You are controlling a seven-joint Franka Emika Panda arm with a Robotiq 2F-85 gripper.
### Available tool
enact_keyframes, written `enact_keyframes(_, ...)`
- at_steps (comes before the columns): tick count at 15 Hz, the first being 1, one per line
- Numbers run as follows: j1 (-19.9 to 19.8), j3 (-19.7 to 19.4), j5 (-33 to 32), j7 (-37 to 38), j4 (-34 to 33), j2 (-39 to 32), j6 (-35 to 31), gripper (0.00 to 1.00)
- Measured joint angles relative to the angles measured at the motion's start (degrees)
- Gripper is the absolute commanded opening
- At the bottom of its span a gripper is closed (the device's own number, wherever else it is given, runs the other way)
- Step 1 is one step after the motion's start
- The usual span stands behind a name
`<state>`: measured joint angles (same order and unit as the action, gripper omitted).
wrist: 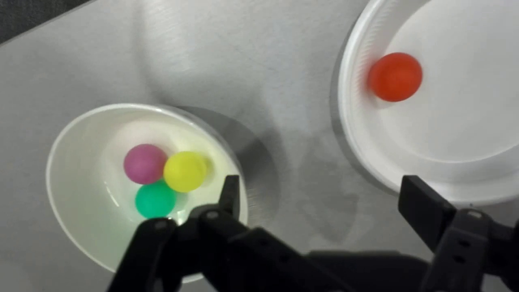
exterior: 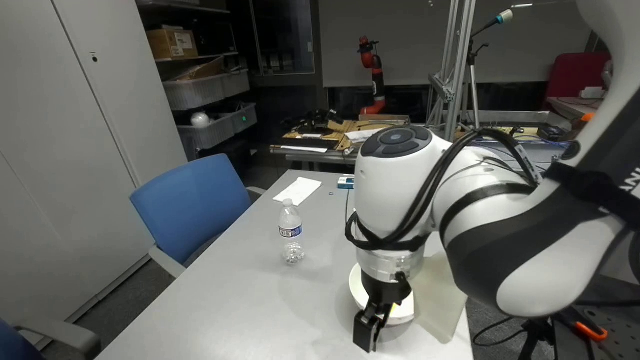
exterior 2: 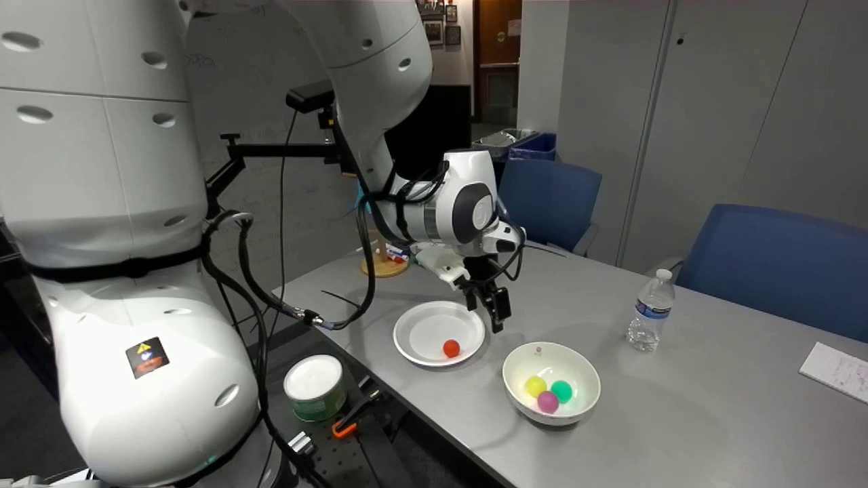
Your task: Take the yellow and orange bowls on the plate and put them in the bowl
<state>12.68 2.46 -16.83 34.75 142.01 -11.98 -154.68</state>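
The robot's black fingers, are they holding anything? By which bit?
Nothing: the black fingers stand wide apart, and the round orange ball lies on the round white plate.

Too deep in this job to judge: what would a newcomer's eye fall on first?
The orange ball probably wins, alone on the white plate, on the side facing the white bowl. Next come the purple ball, yellow ball and green ball, bunched inside that bowl. The tool hangs open and empty above the table.

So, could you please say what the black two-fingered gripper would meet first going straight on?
Probably the flat grey tabletop between the white round bowl and white ribbed plate, though with depth unclear, the gripper could clip either rim.
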Motion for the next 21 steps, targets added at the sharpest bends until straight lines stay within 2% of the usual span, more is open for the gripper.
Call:
enact_keyframes(6,0.87,4.84,6.25,-9.31,-2.5,-4.56,0.0,1.0)
enact_keyframes(14,2.47,4.87,6.28,-13.07,-6.85,-12.51,0.01,1.0)
enact_keyframes(15,2.63,4.86,6.28,-13.2,-7.24,-13.27,0.02,0.98)
enact_keyframes(18,3.12,4.86,6.28,-13.36,-8.33,-15.12,0.08,0.85)
enact_keyframes(21,3.66,4.84,6.28,-13.39,-8.96,-16.26,0.22,0.88)
